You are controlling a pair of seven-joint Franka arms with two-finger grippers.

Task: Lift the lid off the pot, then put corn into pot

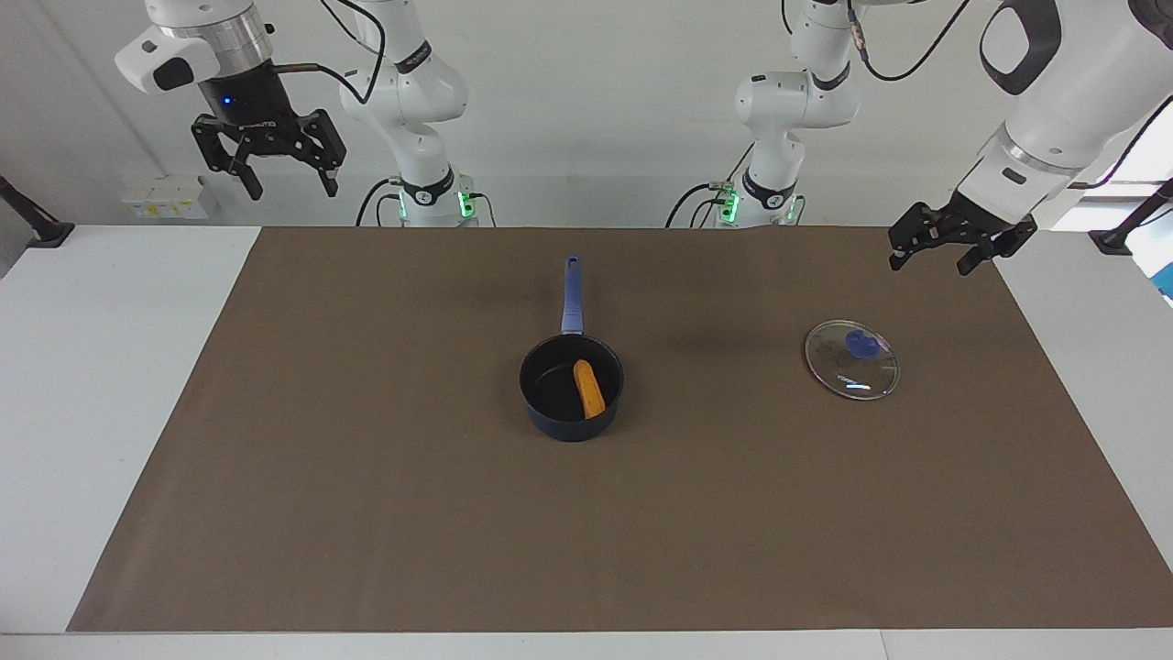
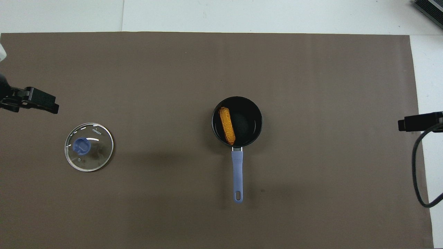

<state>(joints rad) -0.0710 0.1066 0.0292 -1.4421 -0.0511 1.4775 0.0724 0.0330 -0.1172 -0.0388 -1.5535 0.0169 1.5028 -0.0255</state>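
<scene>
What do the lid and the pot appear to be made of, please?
The lid looks like clear glass: the brown mat shows through it, inside a thin shiny, probably metal, rim. The pot seems coated metal, matte black inside, though that is uncertain.

One pot (image 1: 570, 390). One corn (image 1: 588, 389), inside pot. One lid (image 1: 851, 358). One brown mat (image 1: 367, 458) on one desk (image 1: 110, 367). Two arms, two tools: left tool (image 1: 944, 252), right tool (image 1: 268, 165).
</scene>
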